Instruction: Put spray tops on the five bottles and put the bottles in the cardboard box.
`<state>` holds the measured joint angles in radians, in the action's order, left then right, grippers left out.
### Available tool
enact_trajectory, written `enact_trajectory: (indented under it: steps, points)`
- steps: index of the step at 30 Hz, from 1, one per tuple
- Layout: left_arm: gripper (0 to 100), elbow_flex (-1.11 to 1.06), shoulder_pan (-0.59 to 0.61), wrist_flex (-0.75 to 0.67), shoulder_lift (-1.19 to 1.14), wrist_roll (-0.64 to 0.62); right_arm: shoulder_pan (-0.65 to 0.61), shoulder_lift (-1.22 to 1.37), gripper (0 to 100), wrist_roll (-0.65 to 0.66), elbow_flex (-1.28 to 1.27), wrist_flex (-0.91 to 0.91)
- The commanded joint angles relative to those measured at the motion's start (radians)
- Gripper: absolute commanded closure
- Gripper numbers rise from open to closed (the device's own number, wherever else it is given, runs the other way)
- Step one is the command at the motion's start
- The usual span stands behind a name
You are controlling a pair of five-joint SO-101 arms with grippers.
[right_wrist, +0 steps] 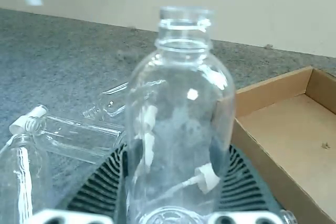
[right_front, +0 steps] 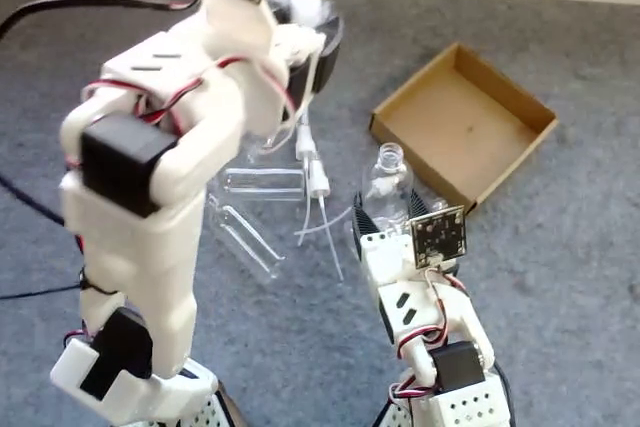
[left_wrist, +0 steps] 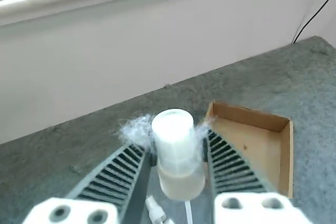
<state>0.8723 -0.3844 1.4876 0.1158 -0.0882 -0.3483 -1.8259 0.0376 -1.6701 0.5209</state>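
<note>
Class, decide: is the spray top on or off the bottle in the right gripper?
Off. The bottle in the right gripper has a bare, open neck; the left gripper holds a spray top apart from it.

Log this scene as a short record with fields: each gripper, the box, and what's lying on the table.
Left gripper: held up above the table, shut on a spray top
Right gripper: low, shut on an upright bottle with its neck open
Cardboard box: open side up, just beyond that bottle
Lying bottles: at least two, on their sides
Loose spray tops: between the lying bottles and the upright one
</note>
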Motion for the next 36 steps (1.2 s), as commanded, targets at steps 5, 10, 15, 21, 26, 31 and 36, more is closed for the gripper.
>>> enact_trajectory:
  steps: [5,10,15,21,26,31,36]
  points:
    - [95,-0.206,-0.124,-0.344,0.039,0.009,0.005,-0.013,92.0,-0.008,-0.110,-0.102]
    - [95,-0.242,-0.137,-0.473,0.038,0.012,0.005,-0.013,92.0,-0.009,-0.110,-0.097]
    - [95,-0.237,-0.137,-0.482,0.042,0.015,0.005,-0.013,92.0,-0.009,-0.110,-0.096]
    - [95,-0.240,-0.182,-0.482,0.124,0.015,0.005,-0.013,92.0,-0.006,-0.110,-0.094]
    - [95,-0.243,-0.188,-0.436,0.156,0.017,0.005,-0.013,92.0,-0.006,-0.110,-0.067]
    - [95,-0.243,-0.105,-0.322,0.157,0.015,0.005,-0.013,92.0,-0.003,-0.110,-0.054]
    - [95,-0.245,0.010,-0.149,0.154,0.011,0.005,-0.013,92.0,-0.003,-0.110,-0.054]
